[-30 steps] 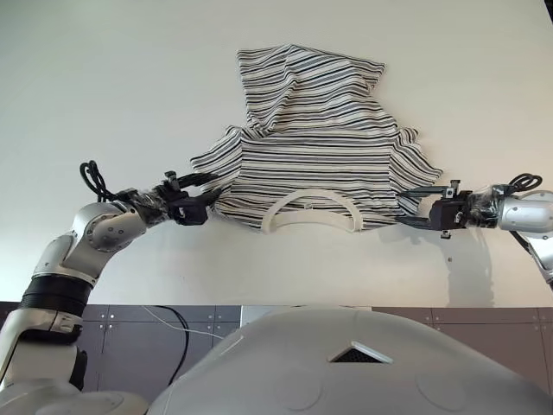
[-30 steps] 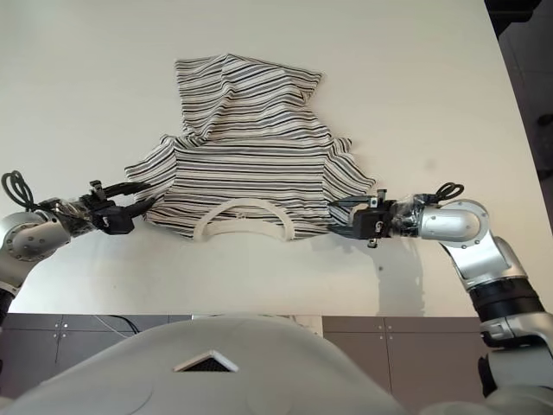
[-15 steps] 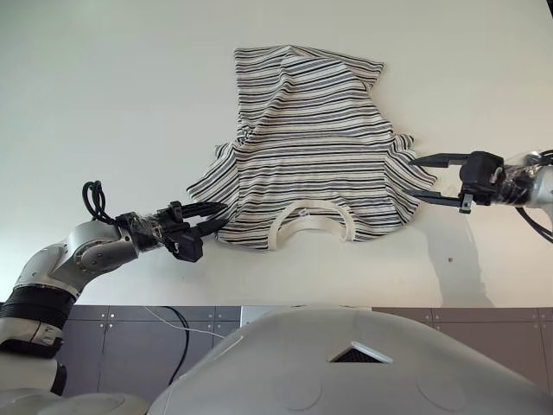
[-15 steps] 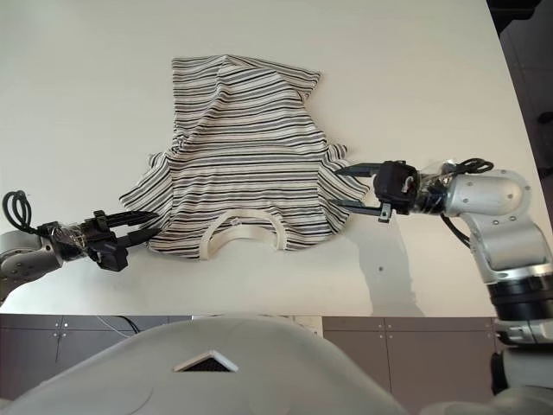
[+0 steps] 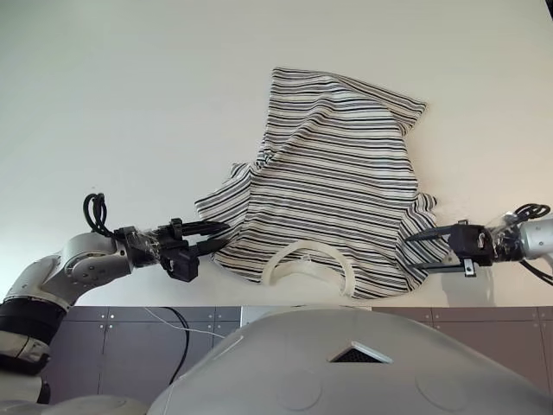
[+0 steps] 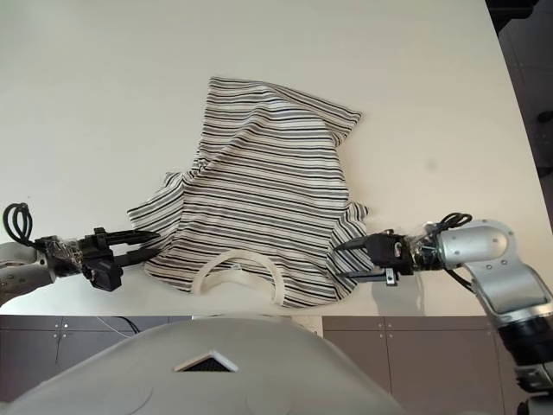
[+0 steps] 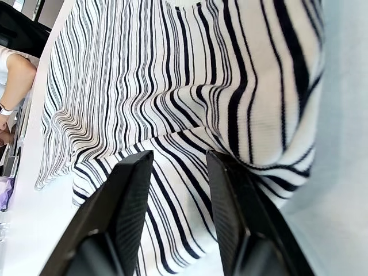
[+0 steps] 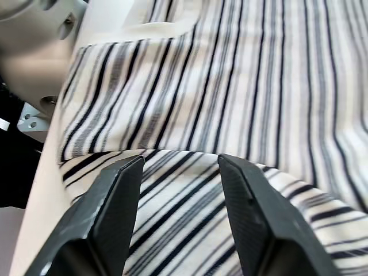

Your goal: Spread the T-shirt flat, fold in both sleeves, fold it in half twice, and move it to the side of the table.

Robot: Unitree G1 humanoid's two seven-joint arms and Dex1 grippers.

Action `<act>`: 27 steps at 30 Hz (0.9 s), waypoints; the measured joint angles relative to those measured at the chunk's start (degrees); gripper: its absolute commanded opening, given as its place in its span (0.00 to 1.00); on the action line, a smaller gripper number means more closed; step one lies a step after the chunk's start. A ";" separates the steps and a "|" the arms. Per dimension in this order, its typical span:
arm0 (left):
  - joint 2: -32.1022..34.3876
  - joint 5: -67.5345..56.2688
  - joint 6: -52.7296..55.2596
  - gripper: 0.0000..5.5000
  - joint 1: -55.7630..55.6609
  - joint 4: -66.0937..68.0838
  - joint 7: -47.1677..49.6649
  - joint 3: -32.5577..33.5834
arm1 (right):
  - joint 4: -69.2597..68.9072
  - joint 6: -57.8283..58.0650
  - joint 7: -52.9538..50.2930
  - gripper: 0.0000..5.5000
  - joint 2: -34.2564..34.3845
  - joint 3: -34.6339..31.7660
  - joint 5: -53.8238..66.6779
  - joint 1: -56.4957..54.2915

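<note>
Silver-grey arms [image 5: 82, 259]; black left hand [image 5: 216, 235] and right hand [image 5: 416, 252] (looped black cables [image 5: 93, 212] at wrists).

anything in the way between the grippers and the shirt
Nothing visible does. The left gripper and right gripper, both open, sit right at the T-shirt's sleeve edges on the table.

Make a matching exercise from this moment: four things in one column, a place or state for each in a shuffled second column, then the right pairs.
Column one
1. T-shirt
2. collar
3. left gripper
4. right gripper

Column two
A. open, at the T-shirt's near right edge
B. white band at the T-shirt's near edge, facing the robot
C. striped and rumpled, lying on the white table
D. open, at the T-shirt's near left edge

Pairs: 1-C, 2-B, 3-D, 4-A
</note>
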 measured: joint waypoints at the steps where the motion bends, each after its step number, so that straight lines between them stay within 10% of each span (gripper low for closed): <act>1: 0.12 -0.67 0.50 0.31 0.59 -0.57 -0.43 0.00 | 0.88 0.87 -0.17 0.43 0.48 -0.96 0.07 -1.89; 12: 0.28 -0.54 -1.27 0.31 -0.53 0.58 -2.55 0.21 | 45.52 -8.10 -23.49 0.43 26.82 3.83 -20.40 -40.28; 27: 0.28 -3.36 -2.93 0.31 -6.03 3.18 -8.02 -2.88 | 79.45 -18.67 -52.10 0.43 33.94 8.68 -39.49 -54.51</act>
